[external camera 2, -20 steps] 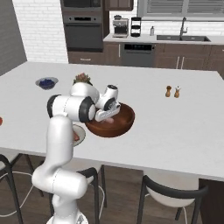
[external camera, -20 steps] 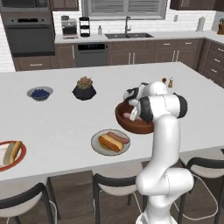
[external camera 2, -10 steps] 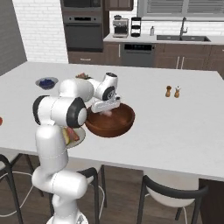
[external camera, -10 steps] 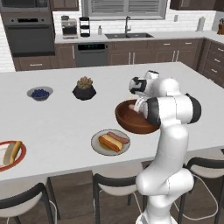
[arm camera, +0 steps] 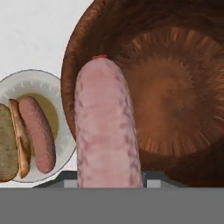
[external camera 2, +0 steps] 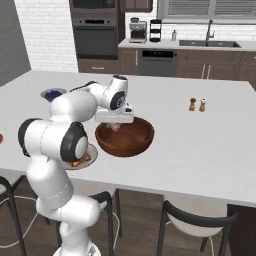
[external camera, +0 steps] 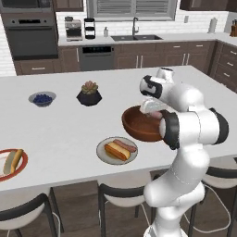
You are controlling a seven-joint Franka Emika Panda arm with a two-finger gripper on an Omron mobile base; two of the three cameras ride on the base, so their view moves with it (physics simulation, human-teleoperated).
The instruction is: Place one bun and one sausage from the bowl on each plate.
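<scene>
The gripper (external camera: 152,107) is closed on a sausage (arm camera: 107,127) and hangs over the bowl (external camera: 141,125), which looks empty. The grey plate (external camera: 102,152) beside the bowl already has bun and sausage. The red plate (external camera: 21,169), far from the bowl, seems to hold only a bun, so carry the sausage there next.

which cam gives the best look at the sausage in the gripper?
Hand view: the held sausage runs full length up the frame, over the bowl. In both base views the hand hides most of it; the right one shows a pink bit.
</scene>
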